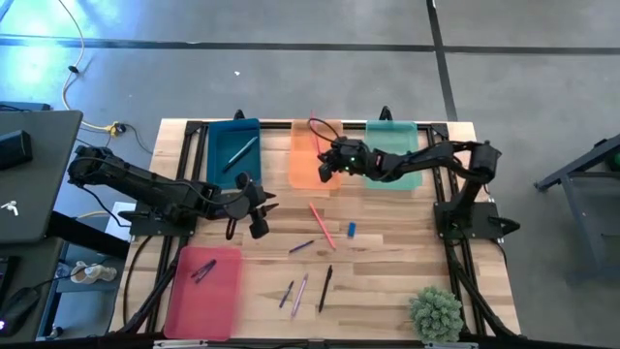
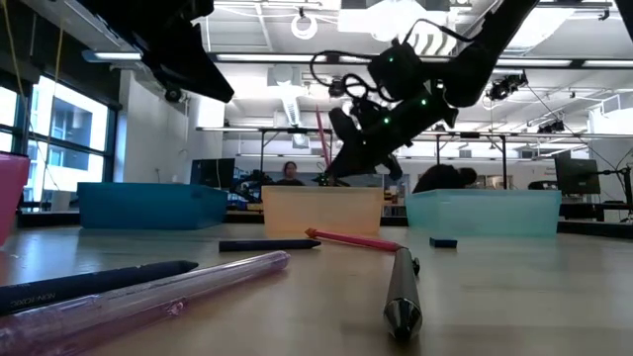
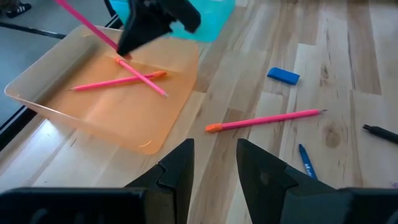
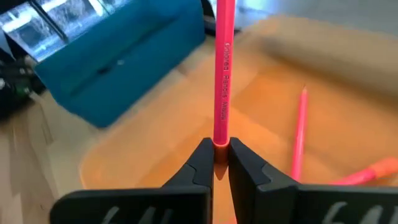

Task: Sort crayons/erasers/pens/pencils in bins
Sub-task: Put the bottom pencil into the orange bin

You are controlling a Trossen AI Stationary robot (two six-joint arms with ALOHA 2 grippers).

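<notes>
Pinching a pink pencil [image 4: 224,81] above the orange bin [image 1: 302,167], right fingers [image 4: 200,163]; left fingers [image 3: 180,169] spread, empty.

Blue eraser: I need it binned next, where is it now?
In the high view the blue eraser lies on the bare table right of centre, just right of the loose pink pencil, below the mint-green bin.

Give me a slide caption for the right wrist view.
Right tool shut on a pink pencil, holding it above the orange bin with more pink pencils inside.

open table centre [image 1: 387,254], scattered pens (low) [image 1: 325,289]
</notes>
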